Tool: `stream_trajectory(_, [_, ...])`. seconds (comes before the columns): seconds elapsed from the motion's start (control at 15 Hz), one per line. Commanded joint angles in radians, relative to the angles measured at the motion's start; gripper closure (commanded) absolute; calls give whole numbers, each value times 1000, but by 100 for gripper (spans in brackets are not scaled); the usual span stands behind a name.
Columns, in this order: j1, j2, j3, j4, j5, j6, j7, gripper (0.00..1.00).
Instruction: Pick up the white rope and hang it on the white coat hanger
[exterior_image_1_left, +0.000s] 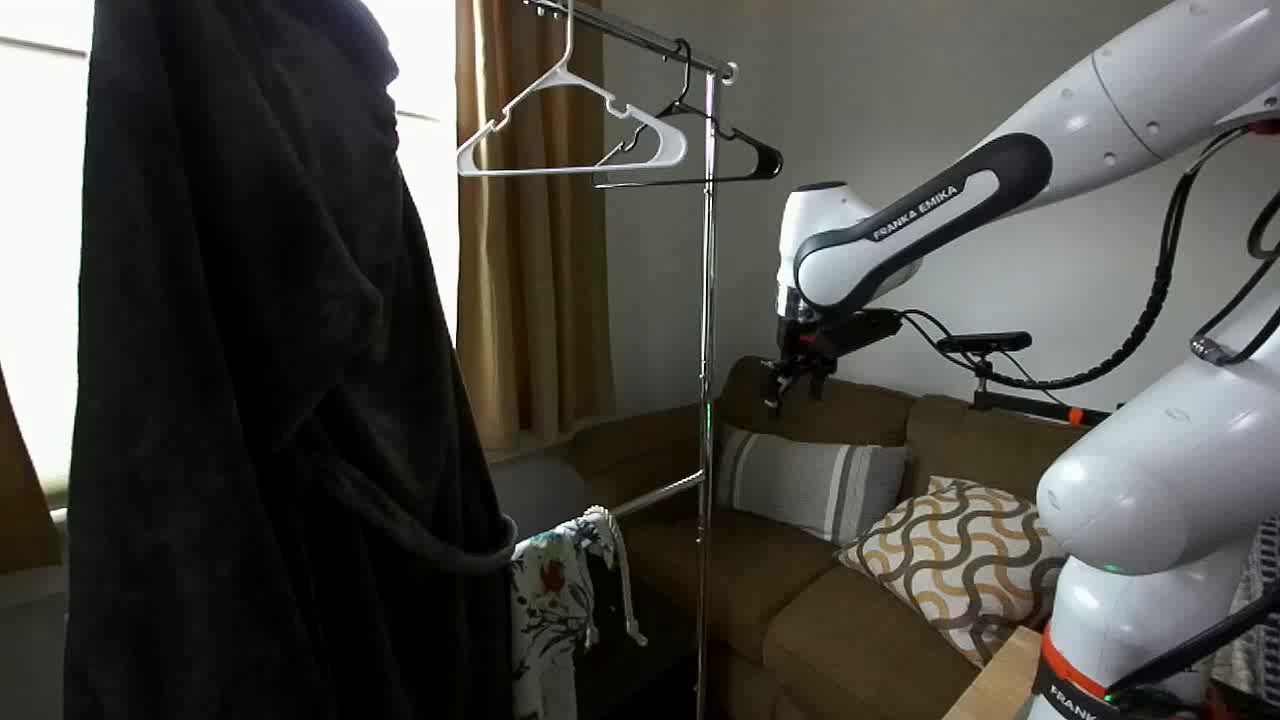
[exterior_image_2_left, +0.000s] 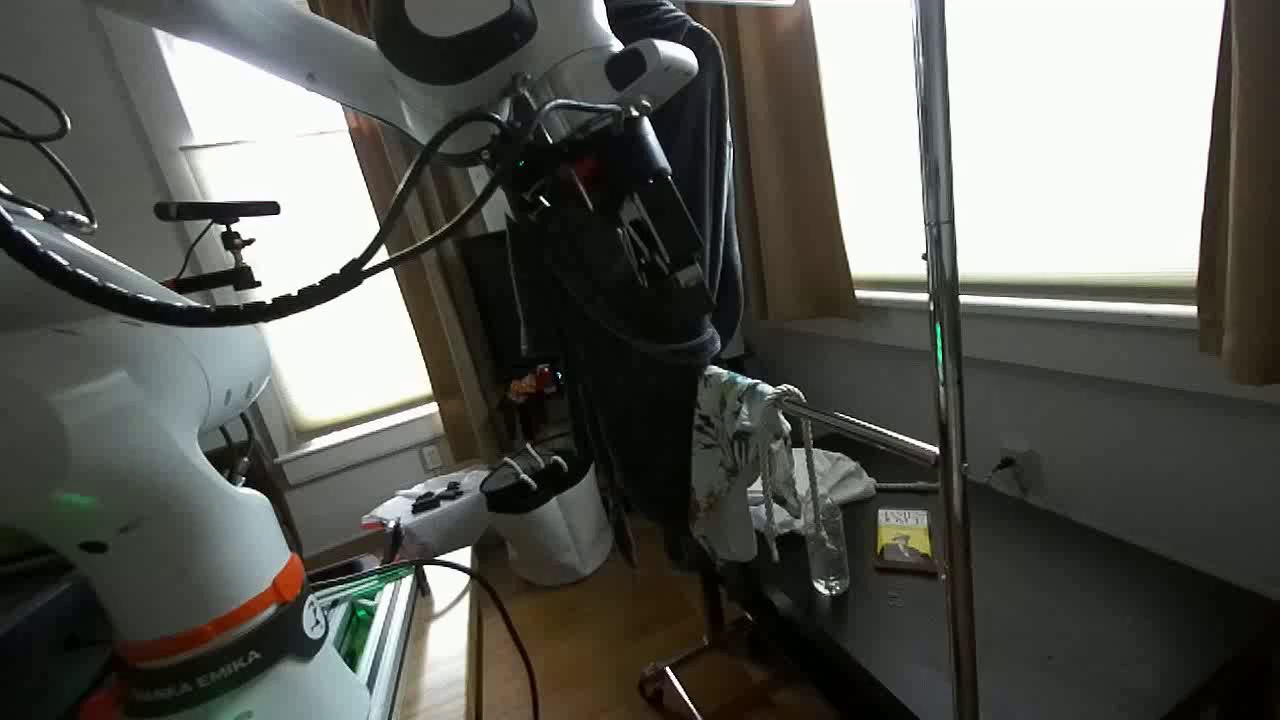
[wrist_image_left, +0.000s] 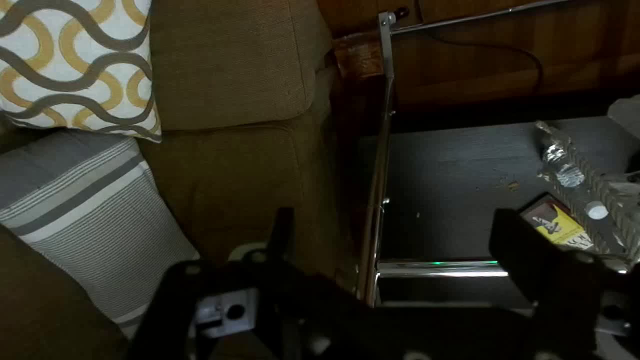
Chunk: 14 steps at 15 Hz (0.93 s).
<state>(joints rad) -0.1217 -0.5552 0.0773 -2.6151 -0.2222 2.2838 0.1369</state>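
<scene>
The white rope (exterior_image_1_left: 626, 580) hangs draped over the low chrome rail beside a floral cloth; its strands also hang down in an exterior view (exterior_image_2_left: 768, 490). In the wrist view the rope (wrist_image_left: 595, 180) is at the right edge, partly behind a finger. The white coat hanger (exterior_image_1_left: 580, 171) hangs from the top bar of the rack. It is out of the wrist view. My gripper (exterior_image_1_left: 795, 395) is open and empty, pointing down, higher than the rope and lower than the hanger. In the wrist view the fingers (wrist_image_left: 393, 217) are wide apart with nothing between them.
A chrome upright (exterior_image_1_left: 708, 330) stands between gripper and rope in an exterior view. A black hanger (exterior_image_1_left: 768, 160) hangs behind the white one. A dark robe (exterior_image_1_left: 250, 350) and floral cloth (exterior_image_1_left: 545, 600) hang nearby. A sofa (exterior_image_1_left: 740, 560) and a low black table (exterior_image_2_left: 1050, 600) stand below.
</scene>
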Motion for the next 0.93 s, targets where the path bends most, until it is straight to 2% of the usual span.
stream_trajectory(0.0, [10, 1, -9, 1, -6, -3, 5, 0])
stream_trajectory(0.4, [10, 1, -9, 1, -6, -3, 5, 0])
stream_trajectory(0.53, [61, 48, -2, -1, 27, 81, -20, 0])
stream_trajectory(0.67, [132, 124, 20, 11, 66, 220, -33, 0])
stream_trajectory(0.87, [226, 278, 70, 59, 104, 379, -62, 0])
